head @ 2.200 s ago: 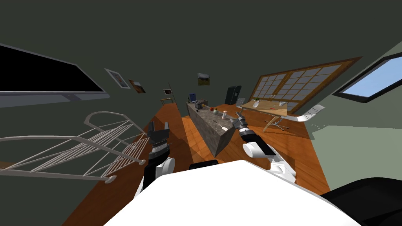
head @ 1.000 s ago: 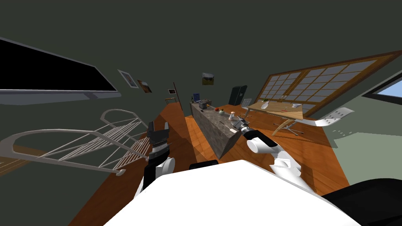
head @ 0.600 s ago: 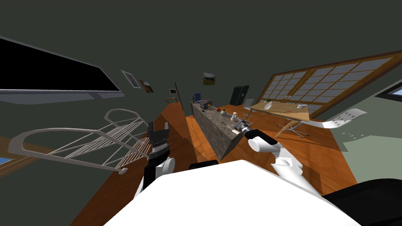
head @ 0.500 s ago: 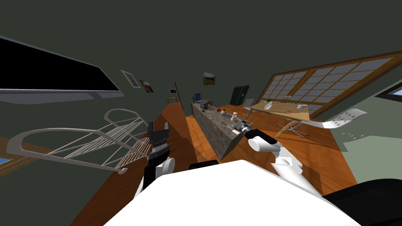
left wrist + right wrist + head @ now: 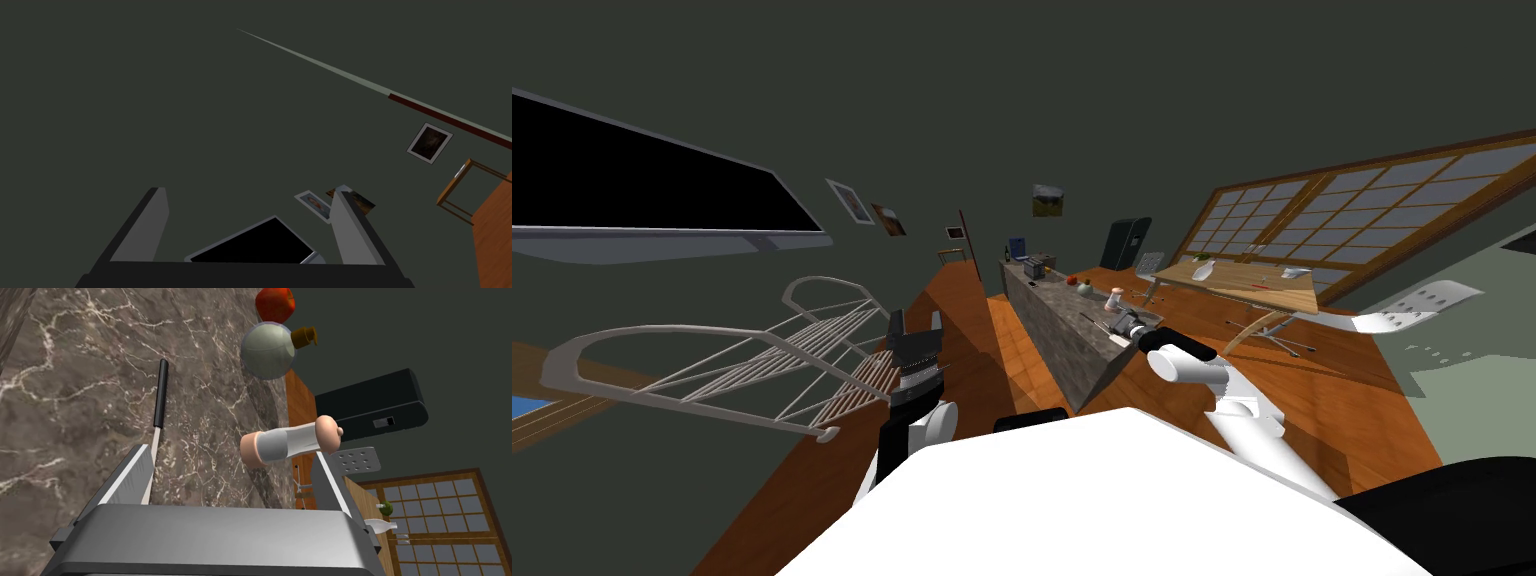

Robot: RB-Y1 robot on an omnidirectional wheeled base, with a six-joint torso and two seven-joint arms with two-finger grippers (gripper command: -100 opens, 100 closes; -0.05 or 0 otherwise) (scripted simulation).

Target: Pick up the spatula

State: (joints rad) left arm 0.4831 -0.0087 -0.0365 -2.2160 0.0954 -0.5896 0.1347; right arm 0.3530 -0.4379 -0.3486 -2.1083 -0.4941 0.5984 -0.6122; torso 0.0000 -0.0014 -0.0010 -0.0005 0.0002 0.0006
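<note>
The spatula (image 5: 160, 392) lies flat on a brown marbled counter (image 5: 75, 388). It has a black handle and a pale shaft, and its blade end is hidden behind one finger of my right gripper (image 5: 231, 453). That gripper hovers low over the counter's near end, open and holding nothing. In the head view the spatula (image 5: 1090, 320) lies just left of the right gripper (image 5: 1124, 322). My left gripper (image 5: 250, 200) is open and empty, raised at the chest's left (image 5: 915, 325).
Past the right gripper's fingers on the counter stand a pepper mill (image 5: 287, 443), a round pump bottle (image 5: 267, 350) and a red apple (image 5: 274, 302). A white wire rack (image 5: 762, 350) is on my left. A wooden table (image 5: 1242, 280) and a perforated chair (image 5: 1412, 305) are at the right.
My view has swung, so the room has shifted. My right arm has reached down and closer to the counter's near end, over the spatula. The left arm has stayed put.
</note>
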